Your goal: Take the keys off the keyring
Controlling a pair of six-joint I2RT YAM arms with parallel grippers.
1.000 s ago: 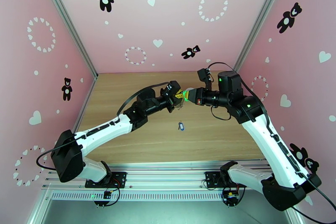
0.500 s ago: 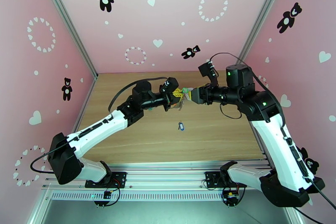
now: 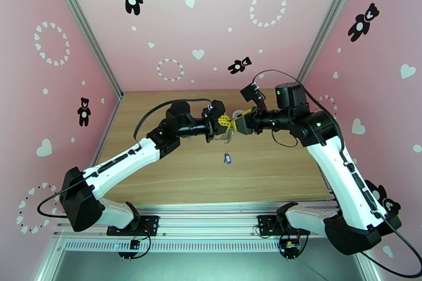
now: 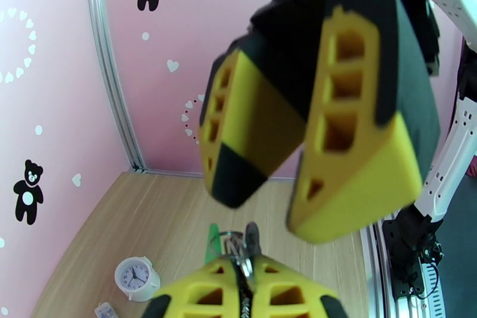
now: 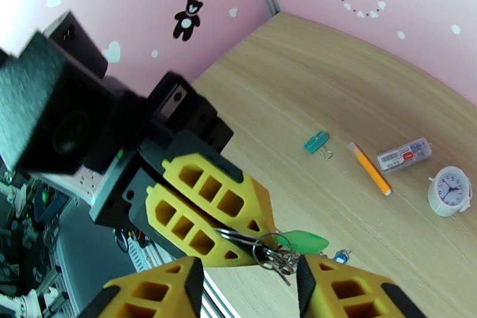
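Note:
My left gripper is held above the table, shut on the keyring, a cluster of small metal rings that sticks out past its yellow fingertips. The key with the green head hangs at those rings. My right gripper faces the left one with its jaws open, one finger on each side of the rings and touching neither. In the left wrist view the right gripper looms open just above the rings. The blue-headed key lies loose on the wooden table below.
Across the table's middle lie a teal binder clip, an orange pen, a clear labelled box and a small white clock. Pink walls enclose the table on three sides.
My right gripper has gone from shut to open; it drew back to the right, then came close to the keyring again. The left gripper stays shut on the rings and has barely shifted.

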